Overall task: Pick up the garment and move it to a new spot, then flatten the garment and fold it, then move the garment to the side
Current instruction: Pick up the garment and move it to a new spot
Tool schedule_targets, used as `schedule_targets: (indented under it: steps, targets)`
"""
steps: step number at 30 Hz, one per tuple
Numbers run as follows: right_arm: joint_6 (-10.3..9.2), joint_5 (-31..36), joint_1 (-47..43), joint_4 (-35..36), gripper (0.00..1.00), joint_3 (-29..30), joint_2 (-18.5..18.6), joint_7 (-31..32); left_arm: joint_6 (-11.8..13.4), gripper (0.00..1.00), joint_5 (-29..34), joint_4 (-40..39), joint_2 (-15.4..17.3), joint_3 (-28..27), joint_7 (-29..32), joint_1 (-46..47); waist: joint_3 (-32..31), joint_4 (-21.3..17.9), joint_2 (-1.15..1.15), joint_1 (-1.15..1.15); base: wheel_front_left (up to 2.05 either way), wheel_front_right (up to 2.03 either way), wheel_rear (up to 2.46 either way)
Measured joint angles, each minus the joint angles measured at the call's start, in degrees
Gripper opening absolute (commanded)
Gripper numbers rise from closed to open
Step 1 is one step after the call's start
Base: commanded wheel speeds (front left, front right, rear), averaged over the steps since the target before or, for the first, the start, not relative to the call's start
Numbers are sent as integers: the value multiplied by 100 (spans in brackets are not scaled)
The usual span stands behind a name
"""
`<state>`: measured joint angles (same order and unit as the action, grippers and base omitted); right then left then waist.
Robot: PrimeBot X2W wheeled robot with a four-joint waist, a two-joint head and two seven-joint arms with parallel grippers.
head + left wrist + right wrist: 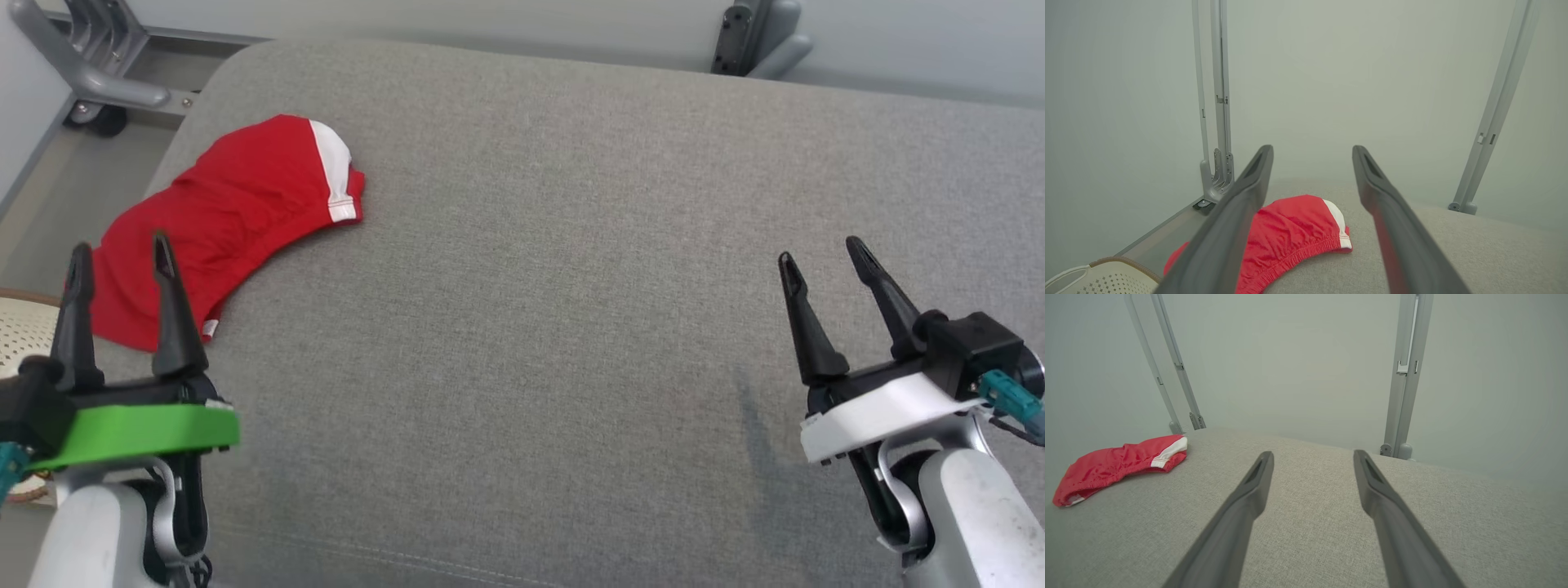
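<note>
I'm working over a broad counter (571, 327) padded in grey woven fabric, with a pale wall and grey metal frame posts (98, 73) behind it. In the head view the garment (220, 220), red shorts by the look of them with a white side panel, lies crumpled at the far left of the counter, close to its left edge. My left end effector (121, 245) hangs just on the near side of it, fingers spread wide with nothing between them. My right end effector (820, 249) is well apart over bare fabric at the right, equally wide and empty. In the left wrist view the garment (1290, 232) sits ahead between the parted fingers of the left end effector (1312, 149), its gathered elastic band along the near edge, and a pale perforated basket (1106, 277) shows at the lower left. In the right wrist view the right end effector (1313, 453) points across the counter, with the garment (1114, 465) far to its left. I judge the cloth light, thin and limp, likely to drape and bunch when lifted. The gathered band or the seamed white corner looks thickest and should give the surest pinch.
</note>
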<state>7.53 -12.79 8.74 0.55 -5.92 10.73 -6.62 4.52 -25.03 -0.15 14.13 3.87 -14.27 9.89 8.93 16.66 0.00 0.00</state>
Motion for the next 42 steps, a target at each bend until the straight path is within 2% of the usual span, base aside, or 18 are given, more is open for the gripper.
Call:
schedule_targets:
  steps: [3,9,21,27,30,37,42]
  targets:
    - [0,31,225,157,100,-27,73,67,-60,100,-67,162,8,-64,-31,436,283,-86,0,0,0,0,0]
    - [0,36,621,357,100,-53,220,116,-260,100,-204,1047,70,-82,12,1358,978,-305,0,0,0,0,0]
    - [0,11,1136,263,100,-226,270,-58,-906,100,-405,3733,367,114,347,2876,2180,-876,0,1,0,0,0]
    - [0,-29,1243,96,100,-249,219,-211,-1060,100,-549,4720,591,148,541,3420,2457,-1223,0,1,0,0,0]
    - [0,-60,1265,-14,100,-246,193,-264,-1107,0,-602,4926,670,180,454,3557,2532,-1357,0,2,0,0,0]
    - [0,-63,1258,-260,100,-216,76,-436,-1090,0,-516,5021,728,248,102,3581,2367,-1505,0,1,0,0,0]
    - [0,-62,1065,-419,100,-125,8,-503,-880,0,-354,4372,654,235,-41,3222,2008,-1516,0,1,0,0,0]
